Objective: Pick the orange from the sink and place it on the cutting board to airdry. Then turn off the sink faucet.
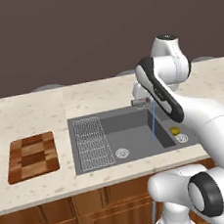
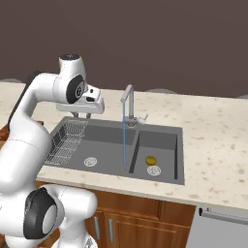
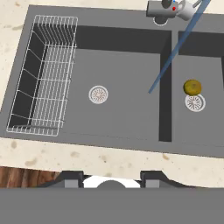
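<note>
Quickly, left base view: orange [image 1: 174, 130] sits on the floor of the sink's [image 1: 130, 126] right basin, just beside a round silver drain [image 1: 182, 138]; thin blue water stream [image 1: 153, 121] runs down from the faucet [image 1: 141, 102], most of which is hidden behind the white arm; cutting board [image 1: 32, 156] lies flat on the speckled counter [image 1: 35, 113], well apart to the left of the sink, bare. Right base view: gripper [image 2: 83, 115] hangs over the sink's back-left corner above the wire drainer [image 2: 67, 140], well apart from the orange [image 2: 151, 160]; fingers too small here, cannot tell if apart or closed; nothing visibly held. Hand view: looks down on both basins, orange [image 3: 192, 87] in the right one touching the top edge of its drain [image 3: 194, 102], stream [image 3: 175, 50] crossing the divider, finger tips [image 3: 73, 180] barely peek up at the bottom, nothing between them, spacing not readable.
</note>
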Tool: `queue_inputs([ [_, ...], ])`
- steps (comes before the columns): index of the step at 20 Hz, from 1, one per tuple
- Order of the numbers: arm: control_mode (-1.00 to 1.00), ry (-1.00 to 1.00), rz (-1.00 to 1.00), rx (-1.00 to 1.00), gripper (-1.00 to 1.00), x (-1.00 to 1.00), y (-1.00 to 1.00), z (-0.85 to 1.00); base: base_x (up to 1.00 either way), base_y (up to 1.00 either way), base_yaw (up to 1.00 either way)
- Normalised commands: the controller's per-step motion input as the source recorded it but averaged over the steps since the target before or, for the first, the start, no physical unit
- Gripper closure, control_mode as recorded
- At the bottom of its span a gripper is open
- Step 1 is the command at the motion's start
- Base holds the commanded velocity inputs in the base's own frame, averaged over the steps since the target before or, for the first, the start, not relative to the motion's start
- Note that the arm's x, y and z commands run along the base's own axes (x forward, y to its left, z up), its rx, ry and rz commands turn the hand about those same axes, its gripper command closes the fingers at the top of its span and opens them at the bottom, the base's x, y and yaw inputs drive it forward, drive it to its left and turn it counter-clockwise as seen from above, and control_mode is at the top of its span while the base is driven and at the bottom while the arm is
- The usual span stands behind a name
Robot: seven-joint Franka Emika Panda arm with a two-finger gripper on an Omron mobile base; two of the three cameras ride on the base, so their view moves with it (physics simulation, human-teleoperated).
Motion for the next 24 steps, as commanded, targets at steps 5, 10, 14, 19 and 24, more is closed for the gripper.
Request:
queue_inputs([
  [5,-1.00,0.00,0.00,0.00,-1.00,0.05,0.00,0.00,0.00,0.00,0.00],
  [10,-1.00,-0.01,0.00,0.00,-1.00,0.00,-0.05,-0.02,0.00,0.00,0.00],
  [14,-1.00,0.00,0.00,0.00,-1.00,0.00,-0.19,-0.05,0.00,0.00,0.00],
  [19,-1.00,0.00,0.00,0.02,-1.00,0.00,-0.30,-0.10,0.00,0.00,0.00],
  [24,-1.00,0.02,-0.01,0.08,-1.00,0.06,-0.47,-0.07,0.00,0.00,0.00],
])
